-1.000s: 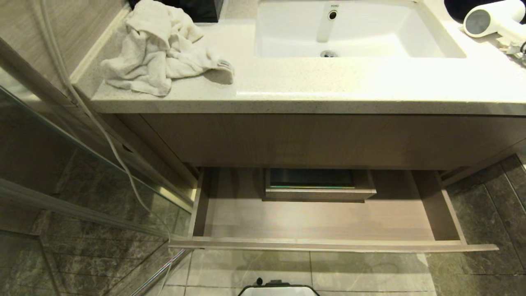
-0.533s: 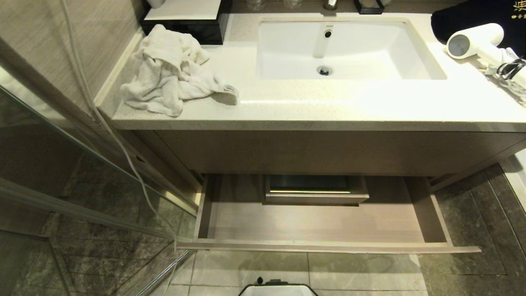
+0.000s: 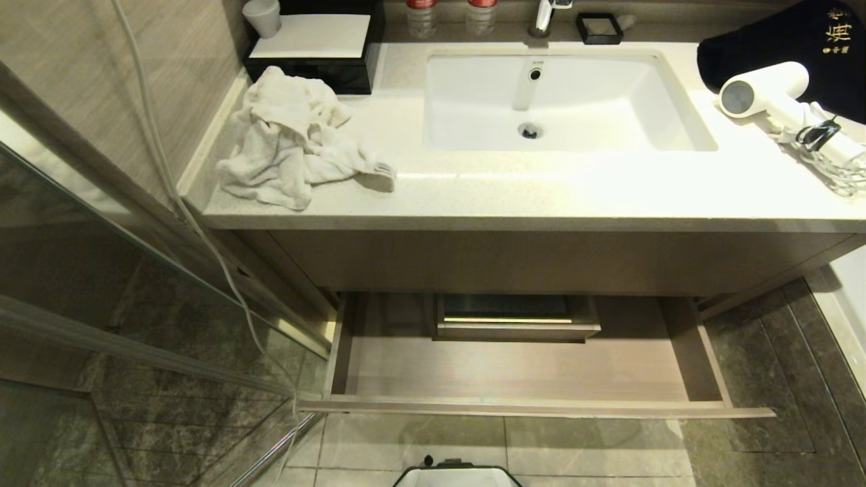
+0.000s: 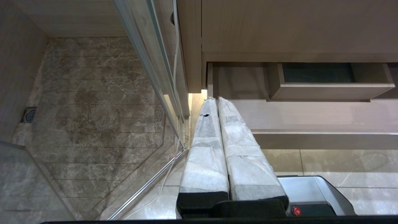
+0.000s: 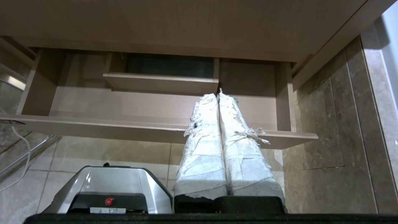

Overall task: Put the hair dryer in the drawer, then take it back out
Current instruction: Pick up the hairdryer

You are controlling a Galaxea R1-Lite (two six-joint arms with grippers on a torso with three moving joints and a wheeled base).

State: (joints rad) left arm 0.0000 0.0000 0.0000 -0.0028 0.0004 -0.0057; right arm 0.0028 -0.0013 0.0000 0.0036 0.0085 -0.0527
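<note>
Hair dryer (image 3: 768, 95) lies on the table right of the sink (image 3: 683, 115); drawer (image 3: 528, 406) below stands open, empty. Left gripper (image 4: 217, 102) and right gripper (image 5: 217, 98) clenched, empty. Risk: trailing cord (image 3: 835, 166) snagging the table edge.

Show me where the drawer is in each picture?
Head view: the drawer hangs open low in the middle, under the counter.
Left wrist view: upper right, past the shut left gripper.
Right wrist view: across the upper half, behind the shut right gripper.
Shared landmark: the boxed cut-out at its back.
</note>
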